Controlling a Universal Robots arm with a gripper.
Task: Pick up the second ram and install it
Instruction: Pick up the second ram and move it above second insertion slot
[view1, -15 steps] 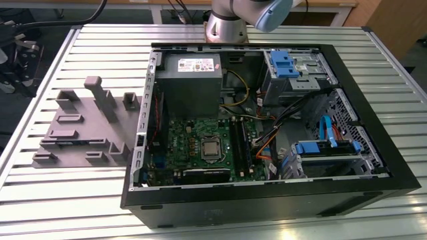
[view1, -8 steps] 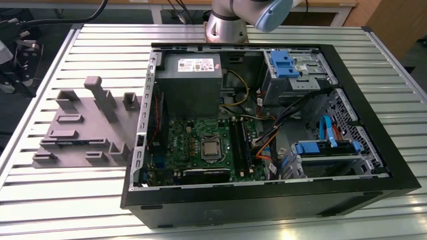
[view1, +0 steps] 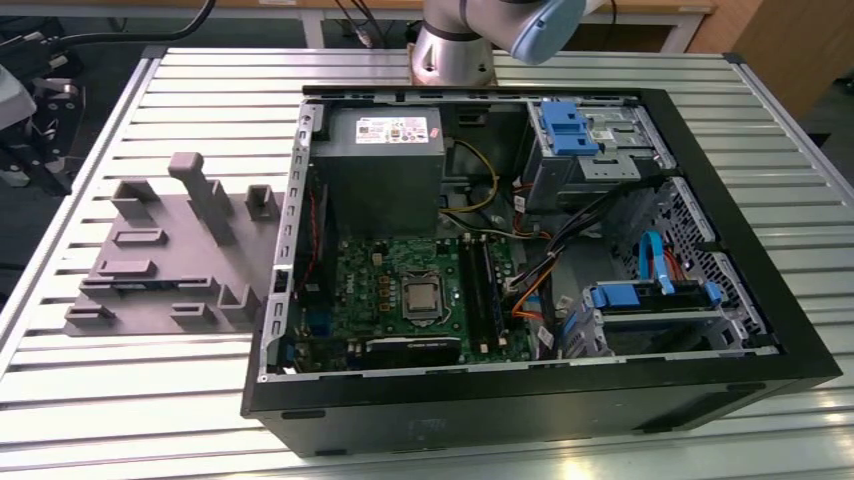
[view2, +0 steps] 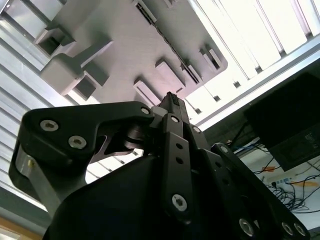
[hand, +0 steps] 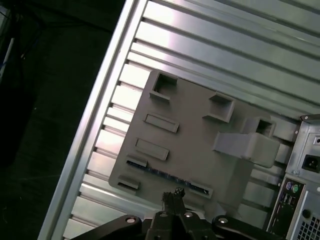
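The hand is seen pressed together, nothing pinched. The ram stick is parked in a slot of the grey tray just below the hand, with its long axis along the tray edge.

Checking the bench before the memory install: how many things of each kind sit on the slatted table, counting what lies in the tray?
Computer case: 1
Grey fixture tray: 1
Ram stick, lying in the tray: 1
Total: 3

Open computer case beside grey tray.
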